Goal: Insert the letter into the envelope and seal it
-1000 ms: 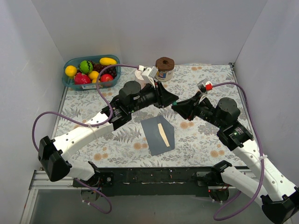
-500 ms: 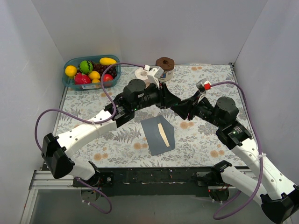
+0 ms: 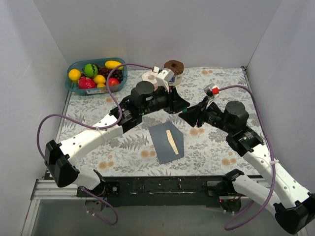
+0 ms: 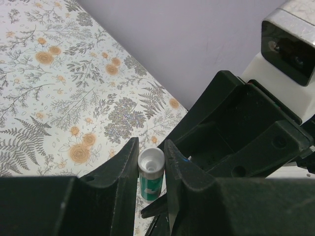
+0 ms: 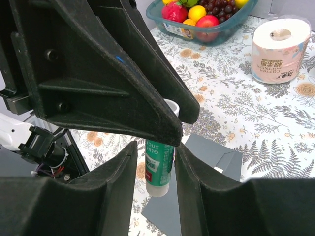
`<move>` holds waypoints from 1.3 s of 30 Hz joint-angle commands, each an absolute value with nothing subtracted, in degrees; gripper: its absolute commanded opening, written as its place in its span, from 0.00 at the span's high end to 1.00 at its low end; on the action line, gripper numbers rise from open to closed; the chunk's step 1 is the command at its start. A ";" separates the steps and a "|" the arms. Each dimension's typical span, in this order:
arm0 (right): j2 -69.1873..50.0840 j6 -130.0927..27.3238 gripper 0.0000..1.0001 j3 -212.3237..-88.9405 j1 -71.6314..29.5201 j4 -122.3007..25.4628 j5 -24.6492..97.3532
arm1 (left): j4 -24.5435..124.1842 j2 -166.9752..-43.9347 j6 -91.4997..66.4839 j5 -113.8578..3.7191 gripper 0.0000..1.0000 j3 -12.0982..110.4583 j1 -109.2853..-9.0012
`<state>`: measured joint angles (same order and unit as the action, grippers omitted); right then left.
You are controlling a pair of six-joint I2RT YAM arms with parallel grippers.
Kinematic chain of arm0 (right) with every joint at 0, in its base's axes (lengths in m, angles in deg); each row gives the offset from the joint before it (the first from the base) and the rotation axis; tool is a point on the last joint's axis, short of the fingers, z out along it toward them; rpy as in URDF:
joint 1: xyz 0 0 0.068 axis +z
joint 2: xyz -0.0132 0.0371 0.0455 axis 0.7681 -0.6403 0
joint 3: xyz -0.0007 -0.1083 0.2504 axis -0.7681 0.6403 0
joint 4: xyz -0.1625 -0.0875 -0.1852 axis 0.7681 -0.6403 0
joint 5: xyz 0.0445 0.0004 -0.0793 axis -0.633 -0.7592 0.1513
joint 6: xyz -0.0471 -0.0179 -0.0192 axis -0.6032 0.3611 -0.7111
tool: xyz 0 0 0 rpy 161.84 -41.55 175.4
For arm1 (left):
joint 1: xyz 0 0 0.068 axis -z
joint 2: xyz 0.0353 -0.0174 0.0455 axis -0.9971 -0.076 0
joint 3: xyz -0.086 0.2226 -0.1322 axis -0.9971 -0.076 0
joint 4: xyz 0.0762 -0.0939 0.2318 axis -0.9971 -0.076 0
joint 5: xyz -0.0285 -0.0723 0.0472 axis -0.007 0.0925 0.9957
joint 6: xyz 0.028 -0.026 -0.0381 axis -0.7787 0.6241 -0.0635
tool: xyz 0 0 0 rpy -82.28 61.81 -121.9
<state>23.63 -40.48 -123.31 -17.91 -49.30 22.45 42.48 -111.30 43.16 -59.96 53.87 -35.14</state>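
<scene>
Lying flat, grey envelope (image 3: 161,147) shows a cream strip of letter (image 3: 172,141)

Bright, even light from above leaves only faint, soft shadows on the surface (image 3: 211,147). Both wrist views are dark and slightly soft up close.

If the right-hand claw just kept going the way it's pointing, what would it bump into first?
Probably the glue stick, which sits between the fingers of the right gripper, held by the left gripper.
</scene>
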 commanded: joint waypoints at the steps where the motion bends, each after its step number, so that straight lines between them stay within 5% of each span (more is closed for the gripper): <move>1: 23.63 -40.97 0.59 -125.10 -17.75 -47.74 21.40 | 41.74 -110.91 41.83 -59.64 1.00 56.29 -34.84; 3: 23.80 -41.06 0.62 -125.18 -17.66 -47.74 21.32 | 41.74 -110.91 41.83 -59.64 1.00 56.20 -34.84; 10: 24.24 -41.15 0.99 -124.83 -17.75 -47.74 21.84 | 41.48 -110.91 41.74 -59.90 1.00 55.94 -34.84; 34: 30.31 -49.94 0.99 -125.80 -17.84 -44.75 4.46 | 55.10 -106.95 41.22 -91.80 1.00 51.28 -34.84; 38: 30.92 -49.67 0.99 -126.33 -17.84 -44.48 4.08 | 54.14 -106.60 40.69 -89.27 0.48 51.54 -34.84; 39: 30.92 -49.67 0.99 -126.50 -17.84 -44.92 6.18 | 53.70 -106.60 40.69 -88.13 0.25 51.72 -34.84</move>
<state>30.89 -47.96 -123.47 -18.52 -48.84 8.60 53.24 -108.31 40.18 -86.03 51.42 -36.19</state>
